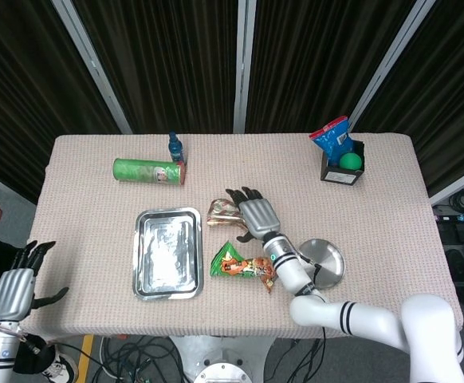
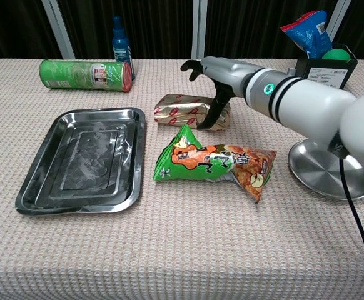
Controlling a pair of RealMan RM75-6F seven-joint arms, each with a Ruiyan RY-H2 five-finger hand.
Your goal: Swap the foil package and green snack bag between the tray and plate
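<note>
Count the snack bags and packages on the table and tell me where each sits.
3. The foil package lies mid-table under the right hand. The green snack bag lies in front of it, between tray and plate. A blue bag stands in the black box, far right.

My right hand [image 1: 255,217] is stretched toward the middle of the frame, palm down, fingers spread, thumb pointing down, nothing in it. My left hand [image 1: 17,289] hangs at the lower left edge of the head view, fingers apart and pointing up, holding nothing.
</note>
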